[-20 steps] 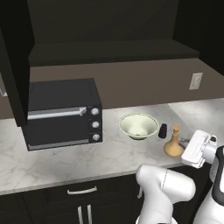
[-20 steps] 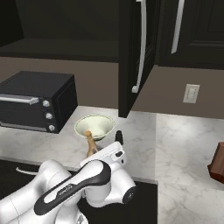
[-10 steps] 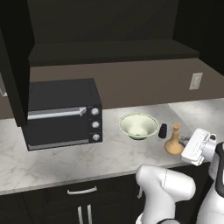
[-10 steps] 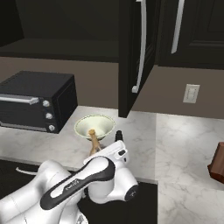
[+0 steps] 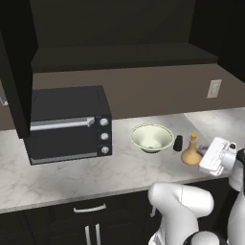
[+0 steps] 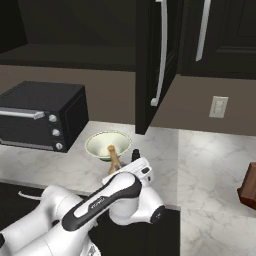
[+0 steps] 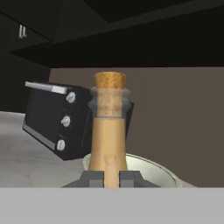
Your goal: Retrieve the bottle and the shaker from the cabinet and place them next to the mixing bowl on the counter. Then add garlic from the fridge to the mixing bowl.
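now the gripper (image 7: 111, 177) has its two tips on either side of the bottle (image 7: 108, 131), low on the neck, and holds it. bottle (image 5: 191, 150) is held upright in the air, with the shaker (image 5: 178, 143) just left of it and the bowl (image 5: 151, 138) further left. toaster oven (image 5: 67, 123) sits at far left.

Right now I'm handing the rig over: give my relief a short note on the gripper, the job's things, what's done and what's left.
Gripper: fingers either side of the bottle; clamped.
Bottle: upright in the gripper, off the counter, right of the mixing bowl.
Shaker: on the counter between bowl and bottle.
Cabinet: door open, visible shelf bare.
Done: shaker beside the bowl.
Left: set the bottle down beside the bowl and let go, then fetch garlic from the fridge into the bowl.
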Tool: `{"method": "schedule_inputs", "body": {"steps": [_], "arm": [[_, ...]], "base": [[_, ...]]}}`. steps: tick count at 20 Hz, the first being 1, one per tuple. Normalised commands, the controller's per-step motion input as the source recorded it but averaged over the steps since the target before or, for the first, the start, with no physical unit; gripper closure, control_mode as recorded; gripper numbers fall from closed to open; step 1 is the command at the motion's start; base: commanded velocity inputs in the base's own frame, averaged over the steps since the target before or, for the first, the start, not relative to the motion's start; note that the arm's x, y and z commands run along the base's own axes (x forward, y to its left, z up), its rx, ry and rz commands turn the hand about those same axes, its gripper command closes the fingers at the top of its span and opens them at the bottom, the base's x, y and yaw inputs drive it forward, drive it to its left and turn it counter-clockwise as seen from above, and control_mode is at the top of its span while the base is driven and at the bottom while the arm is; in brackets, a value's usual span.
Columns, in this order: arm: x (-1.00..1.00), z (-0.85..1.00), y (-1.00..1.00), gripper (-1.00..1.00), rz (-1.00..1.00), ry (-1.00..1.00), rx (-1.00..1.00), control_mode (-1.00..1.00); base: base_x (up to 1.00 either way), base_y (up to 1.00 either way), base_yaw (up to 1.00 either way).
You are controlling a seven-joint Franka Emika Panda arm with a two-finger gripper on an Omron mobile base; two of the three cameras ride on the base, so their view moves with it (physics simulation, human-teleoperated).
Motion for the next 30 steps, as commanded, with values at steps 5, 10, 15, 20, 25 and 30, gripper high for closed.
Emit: {"method": "schedule_inputs", "body": {"steps": [5, 10, 15, 20, 25, 30], "arm": [[0.15, -0.04, -0.05, 1.0, 0.03, 0.0, 0.0, -1.0], [0.07, -0.25, 0.0, 1.0, 0.0, 0.0, 0.0, -1.0], [0.03, -0.36, 0.0, 1.0, 0.0, 0.0, 0.0, -1.0], [0.1, -0.05, 0.05, 1.0, 0.0, 0.0, 0.0, -1.0], [0.21, 0.0, 0.02, 1.0, 0.0, 0.0, 0.0, -1.0], [0.15, 0.0, 0.0, 1.0, 0.0, 0.0, 0.0, -1.0]], "base": [[0.0, 0.0, 0.0], [0.0, 0.0, 0.0], [0.0, 0.0, 0.0], [0.0, 0.0, 0.0], [0.0, 0.0, 0.0], [0.0, 0.0, 0.0]]}}
